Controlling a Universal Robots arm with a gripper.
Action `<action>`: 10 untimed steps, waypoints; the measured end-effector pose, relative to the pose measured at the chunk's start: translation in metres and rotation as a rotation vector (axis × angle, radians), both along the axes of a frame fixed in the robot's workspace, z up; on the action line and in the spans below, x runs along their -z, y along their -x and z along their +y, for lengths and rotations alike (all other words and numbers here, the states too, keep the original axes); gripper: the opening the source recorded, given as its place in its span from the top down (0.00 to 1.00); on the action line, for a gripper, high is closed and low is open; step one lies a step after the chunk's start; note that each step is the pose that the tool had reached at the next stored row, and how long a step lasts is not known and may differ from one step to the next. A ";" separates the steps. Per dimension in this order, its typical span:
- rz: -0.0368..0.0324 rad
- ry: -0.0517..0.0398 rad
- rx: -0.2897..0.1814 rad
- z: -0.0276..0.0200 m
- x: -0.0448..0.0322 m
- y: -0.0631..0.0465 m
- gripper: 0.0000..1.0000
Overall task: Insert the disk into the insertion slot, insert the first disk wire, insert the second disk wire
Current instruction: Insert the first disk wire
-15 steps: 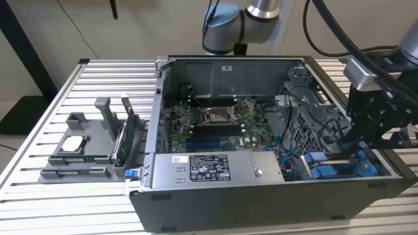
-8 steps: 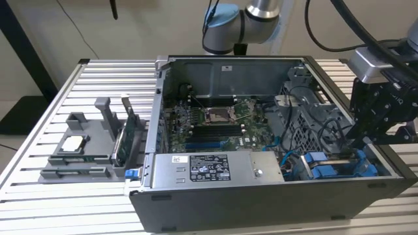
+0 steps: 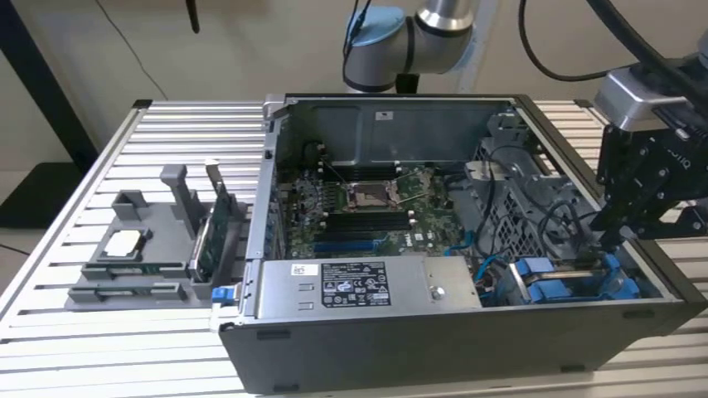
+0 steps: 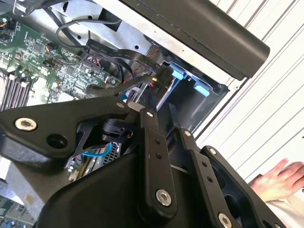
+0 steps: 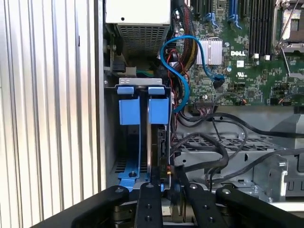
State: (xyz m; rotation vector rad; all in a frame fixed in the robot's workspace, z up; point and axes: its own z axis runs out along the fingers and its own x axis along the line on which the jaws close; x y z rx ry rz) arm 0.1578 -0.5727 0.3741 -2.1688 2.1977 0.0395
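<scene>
Blue-framed disk point(image 5: 160, 142), seen edge-on and upright at lower centre of the first wrist view. It stands in the insertion slot point(image 5: 140, 86), in the compartment nearer the motherboard point(image 5: 247, 76). Its blue carrier tab sits level with the neighbouring blue fitting point(image 5: 128, 110).

The gripper point(image 5: 167, 184) is at the bottom edge of that view, in line with the disk's near end. Its fingers point(image 4: 154, 142) are narrowly parted along the disk's edge; whether they touch it cannot be told. In the exterior view the gripper reaches into the case point(image 3: 443, 348) at lower right, beyond the labelled power supply box point(image 3: 366, 286).

A blue data cable point(image 5: 186, 89) loops just beside the slot's far end, and a black wire bundle point(image 5: 219, 151) crosses the metal cage to the right. In the second wrist view a black connector point(image 4: 161, 77) hangs just beyond the fingertips, and a person's hand point(image 4: 280, 181) rests at lower right, outside the case.

Judgement: seating appears nearly complete. Doing it well calls for a straight push along the rails, with the disk square to the slot, pressure even, and loose cables kept out from between carrier and bay.
</scene>
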 end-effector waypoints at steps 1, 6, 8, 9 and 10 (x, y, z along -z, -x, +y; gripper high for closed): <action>0.0000 0.0005 0.000 0.0000 -0.0009 0.000 0.73; 0.0000 0.0020 0.000 0.0000 -0.0034 0.000 0.73; 0.0000 0.0023 0.000 0.0000 -0.0036 0.000 0.73; 0.0000 0.0025 0.000 0.0000 -0.0038 0.000 0.73; 0.0000 0.0027 0.000 0.0000 -0.0041 0.000 0.73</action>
